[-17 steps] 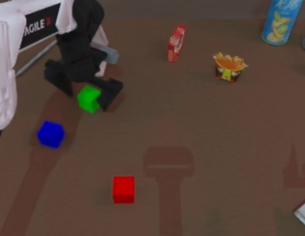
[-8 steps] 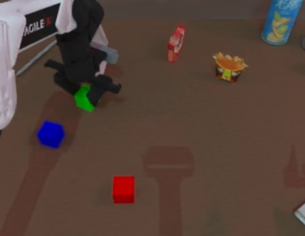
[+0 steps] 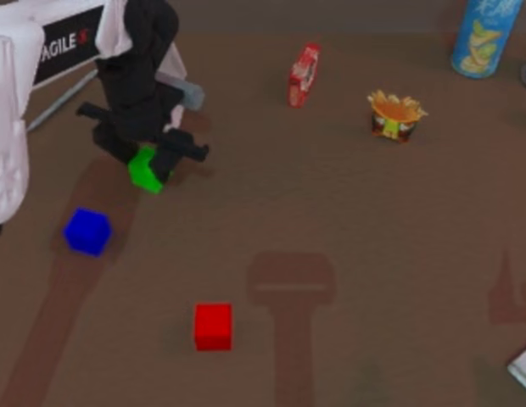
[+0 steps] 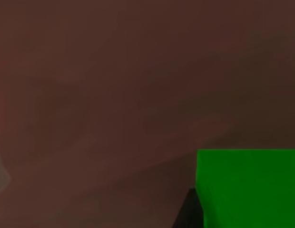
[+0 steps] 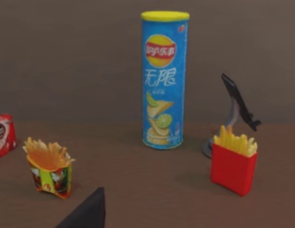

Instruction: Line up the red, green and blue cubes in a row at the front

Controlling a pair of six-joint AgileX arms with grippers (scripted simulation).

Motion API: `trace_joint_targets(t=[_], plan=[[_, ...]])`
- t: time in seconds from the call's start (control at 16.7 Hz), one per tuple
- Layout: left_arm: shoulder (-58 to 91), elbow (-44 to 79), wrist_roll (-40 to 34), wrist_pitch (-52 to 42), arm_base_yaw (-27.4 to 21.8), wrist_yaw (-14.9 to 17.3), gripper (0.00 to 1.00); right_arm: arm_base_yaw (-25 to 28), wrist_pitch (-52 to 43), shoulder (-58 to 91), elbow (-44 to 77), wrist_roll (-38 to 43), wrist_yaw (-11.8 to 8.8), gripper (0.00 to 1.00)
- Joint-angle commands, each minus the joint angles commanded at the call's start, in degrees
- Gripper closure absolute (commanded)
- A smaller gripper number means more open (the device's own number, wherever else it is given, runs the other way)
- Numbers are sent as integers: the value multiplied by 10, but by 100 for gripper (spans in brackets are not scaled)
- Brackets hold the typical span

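My left gripper is shut on the green cube at the back left of the table, one black finger on each side of it. In the left wrist view the green cube fills one corner, with a dark finger against its side. The blue cube lies on the table in front of the gripper, to the left. The red cube rests near the front, left of centre. My right arm stays parked at the front right edge.
A red snack packet, a carton of fries and a blue chips can stand along the back. The right wrist view also shows a red fries box and a dark stand beside the can.
My left gripper has closed its fingers on the green cube. The cube has shifted slightly with it. The blue and red cubes have not moved.
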Motion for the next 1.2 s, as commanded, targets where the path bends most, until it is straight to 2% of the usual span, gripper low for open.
trace_joint_targets(t=[0.24,0.66,1.02,1.2], plan=[[-9,11,-1,-12,-1,1,100,0,0,0,0,0,0,0],[-24,126,-1,-144,8,1,100,0,0,0,0,0,0,0],[-26,125,-8,-145,1,1,100,0,0,0,0,0,0,0],[-47,96,-63,-136,-32,-1,100,0,0,0,0,0,0,0]])
